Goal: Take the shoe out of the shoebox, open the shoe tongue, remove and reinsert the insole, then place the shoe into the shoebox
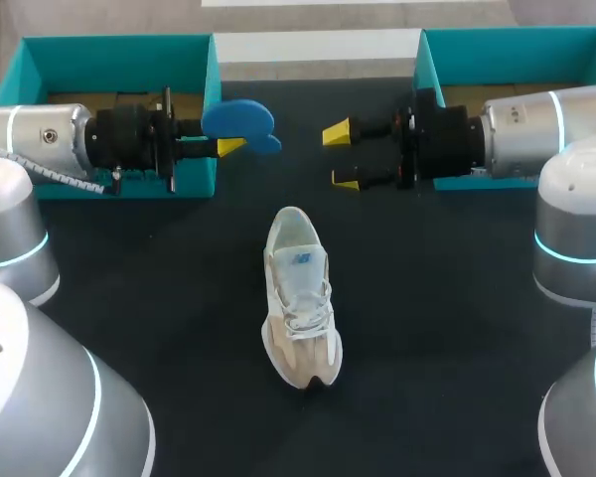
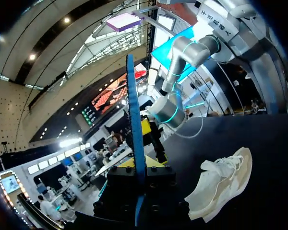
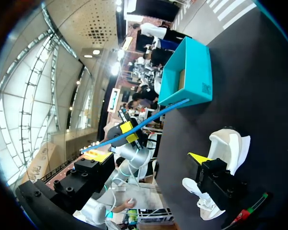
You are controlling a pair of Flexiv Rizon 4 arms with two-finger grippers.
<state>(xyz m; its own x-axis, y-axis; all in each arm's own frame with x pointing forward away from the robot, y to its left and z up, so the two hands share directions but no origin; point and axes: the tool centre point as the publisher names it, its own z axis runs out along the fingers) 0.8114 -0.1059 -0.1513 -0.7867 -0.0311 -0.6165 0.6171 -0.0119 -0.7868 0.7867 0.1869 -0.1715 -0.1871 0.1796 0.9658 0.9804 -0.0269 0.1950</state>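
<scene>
Black table top (image 1: 447, 328) under everything. Behind the shoe (image 1: 300, 298), to its left and to its right, two teal shoeboxes, open on top: left shoebox (image 1: 119, 60) and right shoebox (image 1: 517, 50). Already out of its box, the shoe, white and beige; lies on its sole in the middle, toe toward the robot, heel away. Behind the shoe's heel and a little to its left, up in the air, the blue insole (image 1: 240, 119), clenched between the fingers of the left gripper (image 1: 228, 145) and held on its edge. Opposite, behind the shoe to its right, the right gripper (image 1: 341, 156), jaws spread wide, grasping nothing. Looks like removal done and reinsertion now in hand. Calls next for lowering the insole, front end first, into the shoe's opening, probably with the free gripper keeping the tongue back.
</scene>
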